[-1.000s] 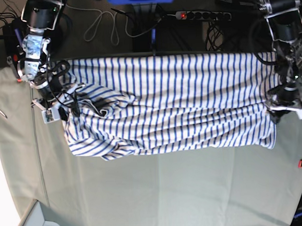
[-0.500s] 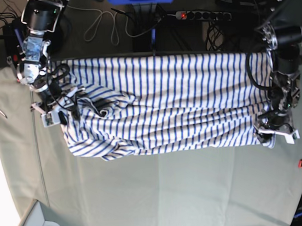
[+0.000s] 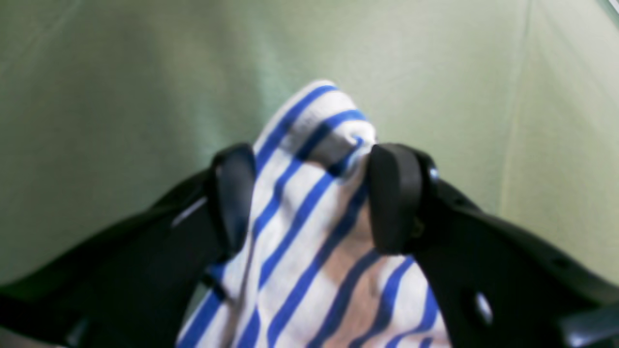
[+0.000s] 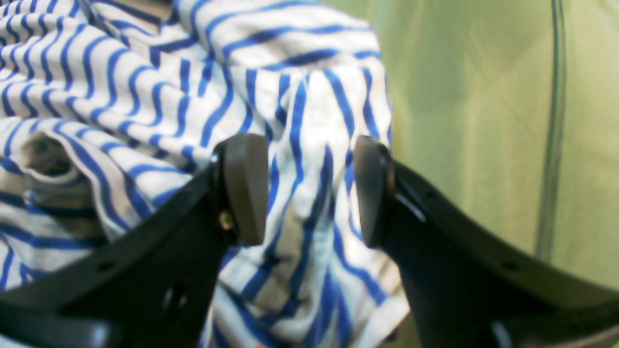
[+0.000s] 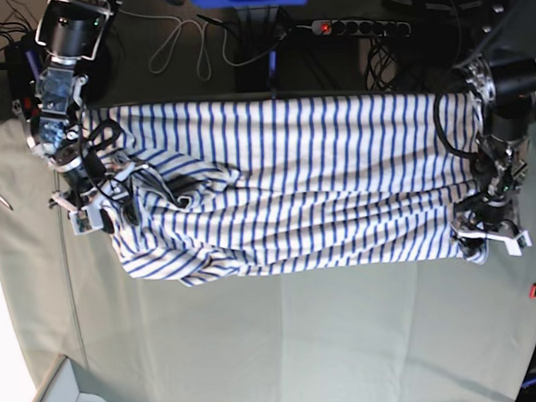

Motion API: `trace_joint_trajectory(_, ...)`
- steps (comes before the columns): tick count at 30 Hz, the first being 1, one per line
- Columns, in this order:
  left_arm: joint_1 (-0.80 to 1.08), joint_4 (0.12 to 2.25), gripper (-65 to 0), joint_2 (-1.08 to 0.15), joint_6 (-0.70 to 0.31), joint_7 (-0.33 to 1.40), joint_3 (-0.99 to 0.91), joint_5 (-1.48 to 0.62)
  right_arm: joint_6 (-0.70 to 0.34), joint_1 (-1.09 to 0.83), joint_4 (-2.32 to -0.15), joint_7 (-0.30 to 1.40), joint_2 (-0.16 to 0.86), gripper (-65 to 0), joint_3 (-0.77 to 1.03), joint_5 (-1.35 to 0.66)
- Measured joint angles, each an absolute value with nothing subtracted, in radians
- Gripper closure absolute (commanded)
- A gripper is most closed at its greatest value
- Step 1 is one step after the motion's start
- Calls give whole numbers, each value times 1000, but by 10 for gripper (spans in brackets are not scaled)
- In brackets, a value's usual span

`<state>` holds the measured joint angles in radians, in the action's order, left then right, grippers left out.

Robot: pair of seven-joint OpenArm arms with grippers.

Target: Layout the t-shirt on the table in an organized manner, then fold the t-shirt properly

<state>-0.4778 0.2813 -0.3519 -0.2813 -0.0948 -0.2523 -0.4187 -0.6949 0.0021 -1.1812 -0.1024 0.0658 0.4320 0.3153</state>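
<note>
The striped t-shirt (image 5: 294, 186) lies spread across the desk (image 5: 283, 343), its one end between the left end effector's parted jaws, its bunched opposite end between the right end effector's (image 4: 309, 188) parted jaws.

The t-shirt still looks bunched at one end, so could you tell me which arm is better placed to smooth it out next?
Probably the right gripper: it sits at the rumpled end of the t-shirt, fabric between its jaws. The left gripper is part open around a corner at the flatter end, suited to anchoring.
</note>
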Motion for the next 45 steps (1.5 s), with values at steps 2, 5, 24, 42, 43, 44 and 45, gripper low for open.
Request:
trace_joint_trajectory(2,-486,280,-362,-352,-281,-94,-252,-397,-694,2,-1206,-106,67,-298,432,315)
trace_joint_trajectory(5,-493,280,-328,-352,-281,-94,-252,-393,-694,5,-1243,-106,65,-298,433,315)
trace_joint_trajectory(24,-491,280,-2,-353,-281,-87,-258,-396,-694,401,-681,-9,147,-298,427,318)
trace_joint_trajectory(42,-458,416,-2,-355,-284,-80,-258,-400,-694,262,-998,0,78,0,487,311)
trace_joint_trajectory(43,-446,447,-2,-358,-289,-90,-258,-405,-694,235,-1065,-4,59,0,496,310)
trace_joint_trajectory(44,-437,469,-2,-360,-284,-83,-258,-403,-694,215,-1116,2,43,0,496,315)
trace_joint_trajectory(45,-424,487,-2,-360,-284,-88,-258,-405,-695,191,-1166,0,24,0,496,315)
